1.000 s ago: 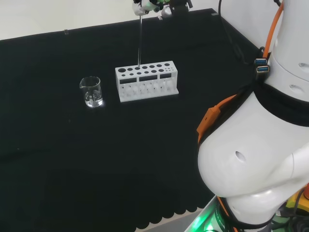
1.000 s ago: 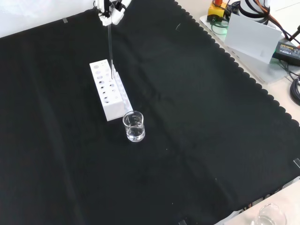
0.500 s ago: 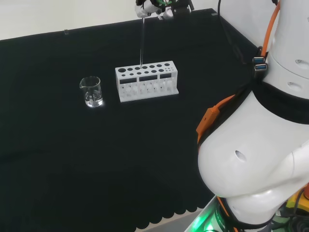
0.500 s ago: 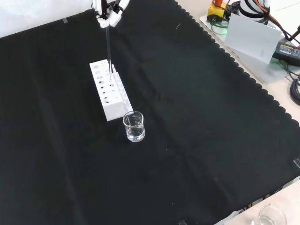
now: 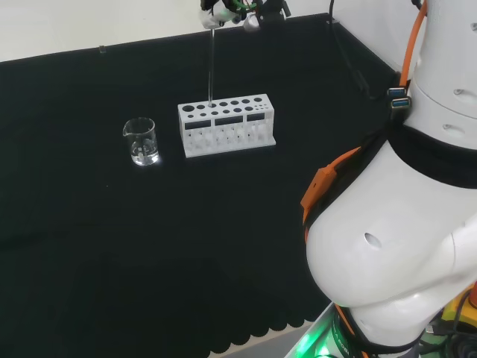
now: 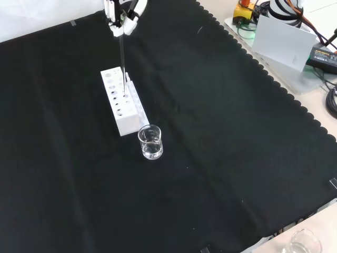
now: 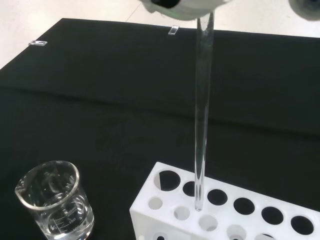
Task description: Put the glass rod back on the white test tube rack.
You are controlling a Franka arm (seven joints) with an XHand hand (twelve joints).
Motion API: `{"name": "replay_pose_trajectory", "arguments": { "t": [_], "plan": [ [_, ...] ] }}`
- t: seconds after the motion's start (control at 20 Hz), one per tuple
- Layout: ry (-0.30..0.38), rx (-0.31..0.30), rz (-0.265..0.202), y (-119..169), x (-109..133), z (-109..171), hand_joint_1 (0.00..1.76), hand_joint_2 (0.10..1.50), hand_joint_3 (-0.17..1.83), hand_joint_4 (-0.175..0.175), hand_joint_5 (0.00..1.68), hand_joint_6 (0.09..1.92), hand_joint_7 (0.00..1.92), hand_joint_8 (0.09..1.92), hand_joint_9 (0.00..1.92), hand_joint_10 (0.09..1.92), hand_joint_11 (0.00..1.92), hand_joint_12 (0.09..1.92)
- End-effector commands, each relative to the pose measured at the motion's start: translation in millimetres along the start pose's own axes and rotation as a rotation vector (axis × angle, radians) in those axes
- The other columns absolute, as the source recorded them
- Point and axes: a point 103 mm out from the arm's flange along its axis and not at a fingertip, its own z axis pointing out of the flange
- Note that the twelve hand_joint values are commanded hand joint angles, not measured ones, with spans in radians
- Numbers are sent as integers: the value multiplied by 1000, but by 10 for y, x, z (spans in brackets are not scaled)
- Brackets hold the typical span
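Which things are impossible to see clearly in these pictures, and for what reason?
- Hand: head and front views, cut off by the top edge; wrist view, only a blurred white part.
- Glass rod tip: whether it is inside a hole of the white test tube rack is unclear.
- Beaker contents: clear, hard to judge.

Lighting even, bright, diffuse, apparently from overhead; no hard shadows on the black cloth (image 6: 221,158), which reads flat matte with faint creases. Head view: white arm link (image 5: 395,246) at right brightly lit, with a green glow at its lower edge. Small highlights on the beaker (image 6: 150,142). Wrist view: hand (image 7: 180,7) blurred, out of focus; glass rod (image 7: 202,115) and white test tube rack (image 7: 225,210) sharp. Pale floor beyond the cloth nearly overexposed.
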Motion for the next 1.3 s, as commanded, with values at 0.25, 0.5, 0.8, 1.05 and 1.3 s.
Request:
{"name": "replay_pose_trajectory", "arguments": {
  "t": [0.25,0.5,0.8,1.05,1.3],
  "plan": [
    [-7,3,4,-15,-52,-6,1325,1020,-175,-122,1484,87,1539,207,1794,274,1601,610],
    [-16,3,1,-53,-24,-26,1325,1019,-175,-122,1484,87,1540,206,1794,274,1601,611],
    [-13,10,-2,-64,20,20,1325,1019,-175,-122,1484,87,1540,205,1795,273,1600,611],
    [-14,15,-5,-24,49,72,1325,1019,-175,-122,1484,87,1541,204,1795,272,1600,611],
    [-14,16,3,-35,-13,86,1325,1019,-175,-122,1484,87,1541,204,1796,271,1600,611]
  ]
}}
